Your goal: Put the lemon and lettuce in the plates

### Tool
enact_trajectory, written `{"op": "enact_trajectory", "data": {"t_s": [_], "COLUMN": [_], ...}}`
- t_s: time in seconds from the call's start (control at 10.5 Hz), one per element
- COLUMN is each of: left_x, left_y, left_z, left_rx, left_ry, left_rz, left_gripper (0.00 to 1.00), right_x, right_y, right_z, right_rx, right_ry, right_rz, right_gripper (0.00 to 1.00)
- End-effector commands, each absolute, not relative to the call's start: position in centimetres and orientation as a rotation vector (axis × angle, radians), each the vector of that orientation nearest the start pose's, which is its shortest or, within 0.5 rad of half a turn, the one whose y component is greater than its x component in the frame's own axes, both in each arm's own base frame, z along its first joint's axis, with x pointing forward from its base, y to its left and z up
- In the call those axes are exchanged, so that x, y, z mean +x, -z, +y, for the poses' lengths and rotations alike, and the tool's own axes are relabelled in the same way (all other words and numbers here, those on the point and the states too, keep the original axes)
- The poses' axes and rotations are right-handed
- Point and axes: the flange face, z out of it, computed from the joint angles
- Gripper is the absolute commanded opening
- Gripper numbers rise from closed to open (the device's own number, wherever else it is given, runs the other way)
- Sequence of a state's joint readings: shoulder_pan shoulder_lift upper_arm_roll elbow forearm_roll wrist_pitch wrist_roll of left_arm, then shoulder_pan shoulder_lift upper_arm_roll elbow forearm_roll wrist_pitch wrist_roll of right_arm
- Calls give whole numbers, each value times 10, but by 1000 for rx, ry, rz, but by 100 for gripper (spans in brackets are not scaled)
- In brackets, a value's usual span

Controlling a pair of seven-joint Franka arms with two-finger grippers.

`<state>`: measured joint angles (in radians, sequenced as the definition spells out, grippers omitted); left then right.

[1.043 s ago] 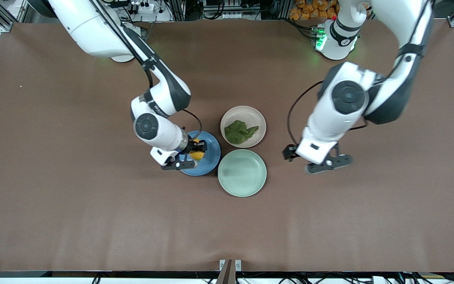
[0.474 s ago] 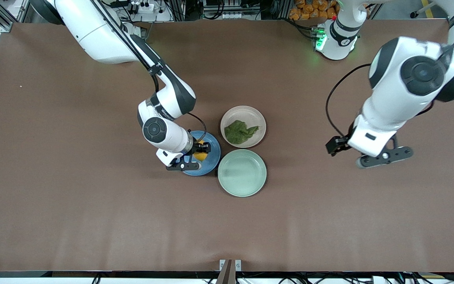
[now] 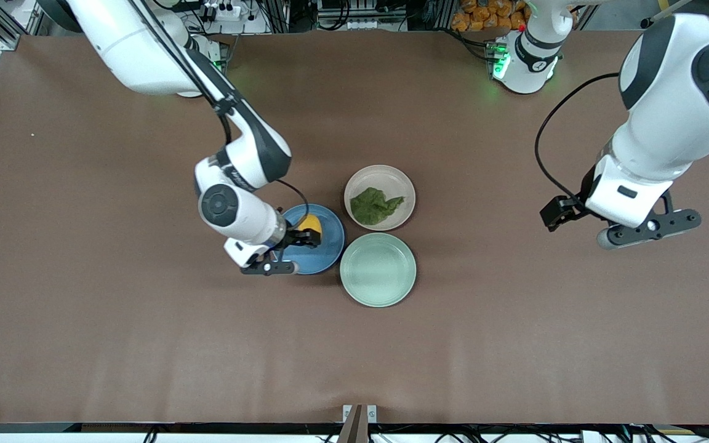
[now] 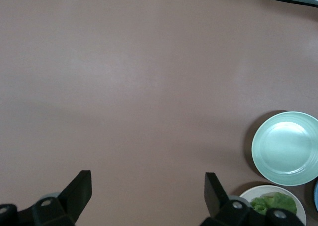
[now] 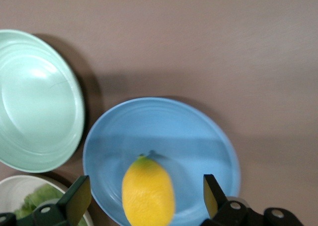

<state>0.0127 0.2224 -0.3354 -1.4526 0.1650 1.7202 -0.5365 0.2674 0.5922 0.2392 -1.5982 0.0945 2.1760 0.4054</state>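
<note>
On the blue plate: the lemon lies loose, greenish tip showing in the right wrist view.
Blue plate: mid-table, toward the right arm's end of the plate cluster; touching or just beside the other two plates.
Right gripper: over the blue plate, claw wide, one finger on each side of the lemon with a gap to each; nothing gripped.
Lettuce: dark green leaf lying in the beige plate, covering most of its floor.
Beige plate: farther from the front camera than the green plate, just beside it.
Green plate: pale mint; nearest of the three to the front camera.
Left gripper: up in the air over bare table, toward the left arm's end and well apart from the plates; claw wide, holding nothing.
Left arm: moving up and away from the plates.
</note>
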Motion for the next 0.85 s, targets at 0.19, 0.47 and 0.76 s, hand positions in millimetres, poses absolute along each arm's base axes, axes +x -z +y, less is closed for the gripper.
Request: {"op": "enact_trajectory", "data": {"t_s": [0.19, 0.47, 0.76], "left_x": [597, 590, 583], "left_y": [-604, -611, -621], "left_z": [-128, -103, -62], "left_rx": [-3131, -3115, -3162], "left_ry": [145, 70, 21], "left_rz": [-233, -126, -14], "left_gripper": [100, 100, 100], "right_x": [637, 642, 617], "right_y": [-401, -465, -550], "right_z": [178, 110, 58], "right_rx": [-2993, -3016, -3038], "right_ry": [-112, -89, 38], "right_rz": [-202, -255, -259], "right_gripper": [100, 100, 100]}}
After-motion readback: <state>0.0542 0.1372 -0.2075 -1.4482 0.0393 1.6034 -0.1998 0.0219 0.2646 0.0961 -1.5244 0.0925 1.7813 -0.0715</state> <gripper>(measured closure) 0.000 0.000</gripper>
